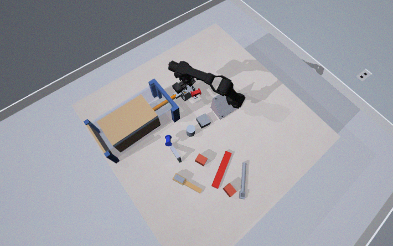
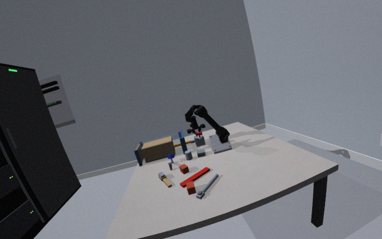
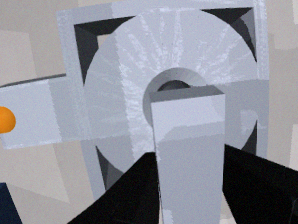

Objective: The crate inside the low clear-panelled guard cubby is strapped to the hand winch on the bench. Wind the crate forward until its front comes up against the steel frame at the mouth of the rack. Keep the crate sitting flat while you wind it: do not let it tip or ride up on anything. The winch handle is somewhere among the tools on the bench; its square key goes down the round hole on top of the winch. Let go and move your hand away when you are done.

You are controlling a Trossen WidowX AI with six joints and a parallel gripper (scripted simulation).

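Observation:
The crate [image 1: 128, 117] [image 2: 158, 148] sits flat in the guard cubby, with a gap between its front and the blue mouth frame [image 1: 167, 97] [image 2: 183, 141]. An orange strap [image 1: 164, 102] [image 2: 182, 144] [image 3: 6, 120] runs from it through the frame to the grey winch [image 1: 186, 96] [image 2: 199, 141] [image 3: 120, 60]. My gripper [image 1: 187, 89] [image 2: 199, 131] [image 3: 185, 159] is above the winch, shut on the grey, red-knobbed winch handle [image 3: 189, 117]; its red knob [image 1: 196, 92] [image 2: 198, 133] is beside the winch. The bar's end partly covers the round hole [image 3: 175, 86]. The square key is hidden.
A blue-knobbed crank [image 1: 167, 140] [image 2: 170, 156], grey cylinder [image 1: 190, 130] [image 2: 188, 155] and grey block [image 1: 203, 120] [image 2: 201, 153] stand or lie near the cubby. Farther off are a red bar [image 1: 221, 169], two orange-red blocks, a wooden-handled tool [image 1: 192, 186] and a long grey tool [image 1: 243, 178].

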